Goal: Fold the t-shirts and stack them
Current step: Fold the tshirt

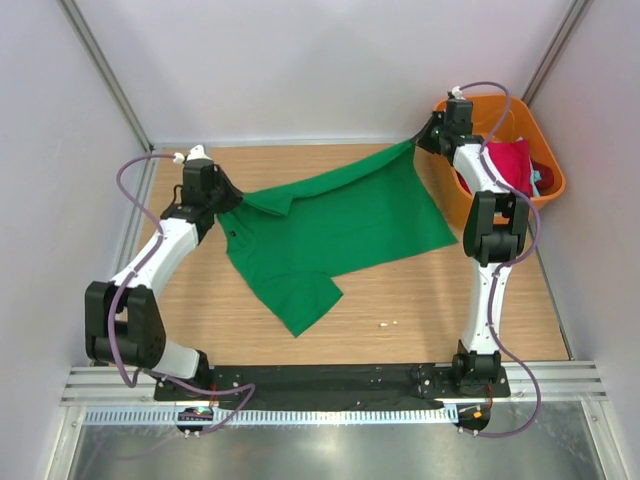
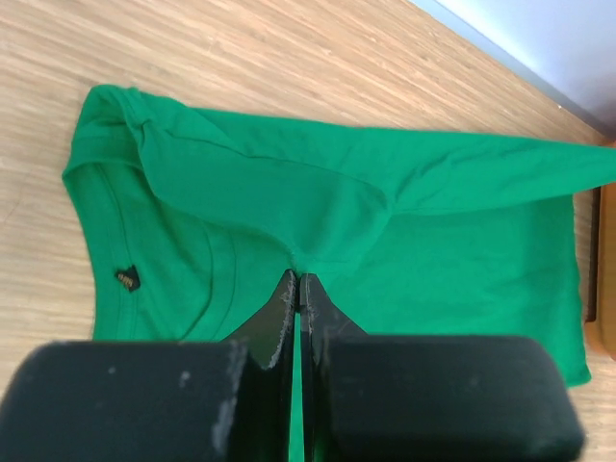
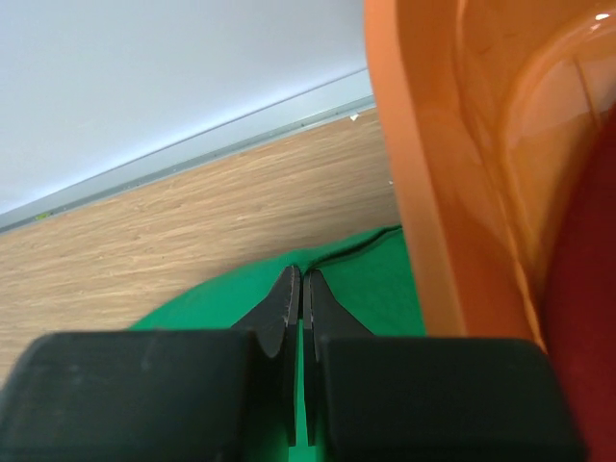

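The bright green t-shirt (image 1: 340,225) is stretched across the middle of the wooden table, its upper edge lifted between my two grippers. My left gripper (image 1: 222,205) is shut on its left end, near the collar. In the left wrist view the fingertips (image 2: 298,279) pinch a fold of the green cloth (image 2: 433,221). My right gripper (image 1: 425,143) is shut on the far right corner, right beside the bin; its wrist view shows the jaws (image 3: 302,272) closed on the green hem (image 3: 375,279). A crimson red t-shirt (image 1: 510,165) lies in the bin, with a bit of teal cloth (image 1: 537,178) next to it.
The orange plastic bin (image 1: 548,170) stands at the back right, and its wall (image 3: 433,192) is close to the right gripper. Grey walls enclose the table at the back and sides. A small white speck (image 1: 388,323) lies on the wood near the front.
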Controlling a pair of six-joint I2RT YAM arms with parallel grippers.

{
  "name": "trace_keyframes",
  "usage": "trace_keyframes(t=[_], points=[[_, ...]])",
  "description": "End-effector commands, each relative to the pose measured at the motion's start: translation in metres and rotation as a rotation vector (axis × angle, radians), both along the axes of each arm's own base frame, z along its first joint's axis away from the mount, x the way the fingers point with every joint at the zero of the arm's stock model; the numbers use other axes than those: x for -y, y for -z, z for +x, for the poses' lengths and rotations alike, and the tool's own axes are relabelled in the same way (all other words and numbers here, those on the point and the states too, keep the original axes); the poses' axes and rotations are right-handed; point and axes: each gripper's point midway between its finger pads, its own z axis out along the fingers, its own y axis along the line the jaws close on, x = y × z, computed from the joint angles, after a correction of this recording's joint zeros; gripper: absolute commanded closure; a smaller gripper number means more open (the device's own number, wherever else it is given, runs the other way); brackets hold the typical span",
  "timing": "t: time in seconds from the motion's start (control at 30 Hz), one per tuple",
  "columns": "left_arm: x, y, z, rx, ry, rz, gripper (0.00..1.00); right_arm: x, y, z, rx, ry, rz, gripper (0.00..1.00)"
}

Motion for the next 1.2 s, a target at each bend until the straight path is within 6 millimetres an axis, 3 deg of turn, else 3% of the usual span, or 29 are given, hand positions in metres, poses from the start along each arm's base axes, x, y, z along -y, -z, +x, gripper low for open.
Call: trace_keyframes(t=[0.0, 0.4, 0.57, 0.6, 0.63, 0.7, 0.73, 0.77, 0.83, 0.87, 0.93, 0.97, 1.0, 1.03, 1.07, 1.1, 1.13, 1.17], points=[[0.001, -0.006, -0.015, -0.01, 0.002, -0.022, 1.0, 0.014, -0.041, -0.012, 0.044, -0.005, -0.056, 0.99], [0.0, 0.014, -0.04, -0.099, 0.01, -0.019, 1.0, 0.018, -0.014, -0.036, -0.062, -0.04, -0.118, 0.96], [0.003, 0.018, -0.047, -0.13, 0.032, -0.028, 0.98, 0.028, -0.016, -0.048, -0.094, -0.01, -0.17, 0.92], [0.002, 0.019, -0.052, -0.141, 0.024, -0.028, 0.94, 0.032, -0.017, -0.05, -0.104, 0.006, -0.187, 0.89], [0.0, 0.021, -0.055, -0.152, 0.012, -0.024, 0.81, 0.04, -0.026, -0.051, -0.098, 0.04, -0.217, 0.81], [-0.004, 0.015, -0.066, -0.158, 0.005, -0.014, 0.74, 0.047, -0.034, -0.059, -0.125, 0.057, -0.265, 0.73], [-0.005, 0.014, -0.07, -0.158, 0.008, -0.009, 0.68, 0.055, -0.037, -0.06, -0.134, 0.092, -0.305, 0.54], [-0.011, 0.009, -0.073, -0.147, -0.012, 0.008, 0.53, 0.051, -0.043, -0.063, -0.129, 0.082, -0.308, 0.49], [-0.014, 0.0, -0.082, -0.145, -0.014, 0.025, 0.36, 0.046, -0.053, -0.068, -0.123, 0.074, -0.301, 0.46], [-0.021, 0.004, -0.087, -0.175, -0.043, 0.045, 0.34, 0.029, -0.065, -0.072, -0.096, 0.053, -0.292, 0.45], [-0.029, 0.01, -0.081, -0.198, -0.098, 0.05, 0.37, 0.009, -0.062, -0.078, -0.099, 0.02, -0.279, 0.45], [-0.027, 0.012, -0.074, -0.198, -0.092, 0.027, 0.41, -0.003, -0.062, -0.081, -0.096, 0.002, -0.263, 0.45], [-0.025, 0.014, -0.061, -0.183, -0.081, 0.007, 0.43, -0.035, -0.057, -0.088, -0.095, -0.071, -0.234, 0.45], [-0.021, 0.005, -0.047, -0.167, -0.067, -0.005, 0.45, -0.05, -0.053, -0.092, -0.1, -0.097, -0.218, 0.44], [-0.02, 0.031, -0.035, -0.243, -0.065, 0.007, 0.46, -0.066, -0.048, -0.097, -0.108, -0.128, -0.215, 0.44], [-0.02, 0.039, -0.03, -0.284, -0.067, 0.017, 0.46, -0.099, -0.041, -0.107, -0.119, -0.192, -0.215, 0.44], [-0.019, 0.026, -0.011, -0.268, -0.065, 0.018, 0.5, -0.112, -0.031, -0.113, -0.139, -0.221, -0.218, 0.43], [-0.02, 0.055, -0.002, -0.351, -0.072, 0.035, 0.51, -0.127, -0.025, -0.121, -0.153, -0.248, -0.219, 0.43]])
